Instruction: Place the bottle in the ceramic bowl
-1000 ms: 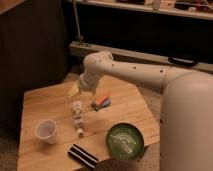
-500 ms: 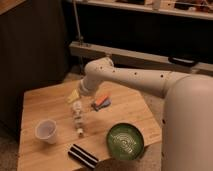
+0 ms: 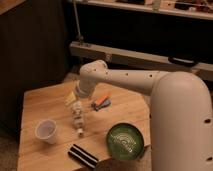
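The bottle (image 3: 77, 119), slim and clear with a white cap at its near end, is on the wooden table (image 3: 40, 102), left of centre. My gripper (image 3: 74, 101) hangs above and behind the bottle's far end, at the tip of the white arm that reaches in from the right. Whether it touches the bottle cannot be told. The green ceramic bowl (image 3: 125, 141) with pale rings inside sits near the table's front right corner, well apart from the bottle, and nothing is in it.
A white translucent cup (image 3: 46, 131) stands at the front left. A black-and-white striped flat object (image 3: 82, 155) lies near the front edge. A small orange and blue object (image 3: 101, 102) lies right of the gripper. A dark cabinet is at the left.
My gripper has come down slightly, staying near the bottle's far end. The bottle, the bowl and the cup have not moved.
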You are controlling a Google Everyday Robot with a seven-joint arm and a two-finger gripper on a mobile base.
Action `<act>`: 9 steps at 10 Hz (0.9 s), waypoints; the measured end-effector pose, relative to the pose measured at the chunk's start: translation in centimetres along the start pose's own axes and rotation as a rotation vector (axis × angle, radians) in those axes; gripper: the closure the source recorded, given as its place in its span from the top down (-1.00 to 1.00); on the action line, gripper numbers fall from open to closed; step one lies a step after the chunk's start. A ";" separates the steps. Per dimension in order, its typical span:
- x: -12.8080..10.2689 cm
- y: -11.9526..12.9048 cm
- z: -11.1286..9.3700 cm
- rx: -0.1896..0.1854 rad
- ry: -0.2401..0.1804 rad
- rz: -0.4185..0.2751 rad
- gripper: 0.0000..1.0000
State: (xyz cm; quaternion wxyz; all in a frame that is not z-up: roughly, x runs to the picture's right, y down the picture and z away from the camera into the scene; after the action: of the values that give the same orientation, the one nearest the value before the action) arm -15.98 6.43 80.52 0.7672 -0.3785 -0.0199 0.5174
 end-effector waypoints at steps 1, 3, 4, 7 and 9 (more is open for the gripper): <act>-0.1 0.1 0.5 -0.005 0.010 0.004 0.60; -0.5 0.1 1.2 -0.034 0.026 0.002 0.60; -0.7 0.3 1.3 -0.042 0.033 0.000 0.60; -1.1 0.8 2.4 -0.023 0.070 0.004 0.60; -1.1 0.5 3.0 -0.018 0.080 0.015 0.60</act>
State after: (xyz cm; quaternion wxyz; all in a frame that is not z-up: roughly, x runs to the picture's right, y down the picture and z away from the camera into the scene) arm -18.11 7.28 82.76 0.7599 -0.4060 0.0088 0.5076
